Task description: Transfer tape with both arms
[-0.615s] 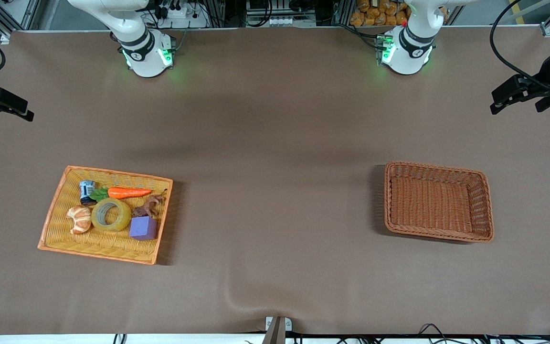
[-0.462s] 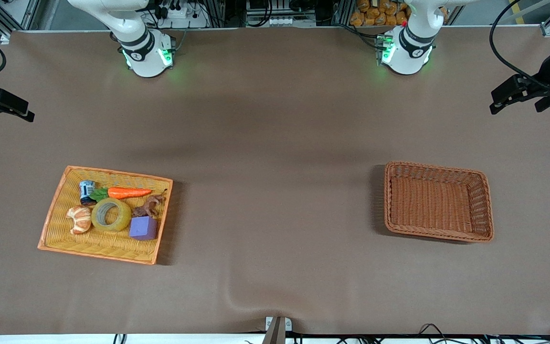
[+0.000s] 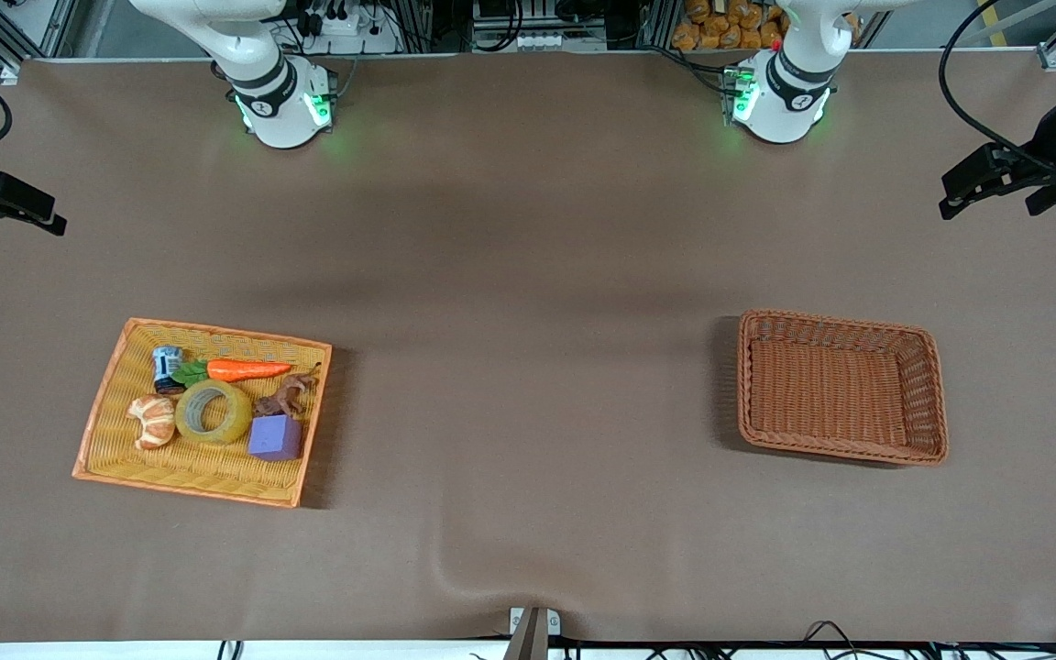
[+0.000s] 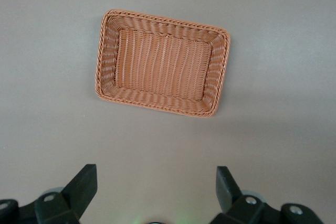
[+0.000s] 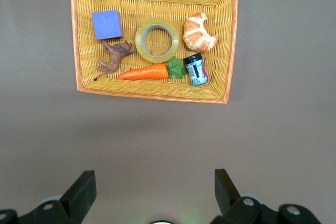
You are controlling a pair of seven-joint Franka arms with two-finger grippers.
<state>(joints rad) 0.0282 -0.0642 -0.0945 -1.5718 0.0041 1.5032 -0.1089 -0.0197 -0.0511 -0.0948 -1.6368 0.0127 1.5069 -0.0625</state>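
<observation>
You see the yellow basket (image 5: 232, 40) on the brown bench (image 5: 168, 140). In it the tape (image 5: 157, 40) lies flat between the purple block (image 5: 106, 24) and the croissant (image 5: 200, 32). The carrot (image 5: 144, 72) lies beside the toy horse (image 5: 115, 57) and the small jar (image 5: 196, 69). Your right hand (image 5: 152, 192) hangs wide open over bare bench.

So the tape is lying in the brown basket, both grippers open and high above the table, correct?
Not quite: the tape lies in the yellow tray, as the front view shows; the brown basket holds nothing. The left gripper and right gripper are indeed open, high above the table.
</observation>
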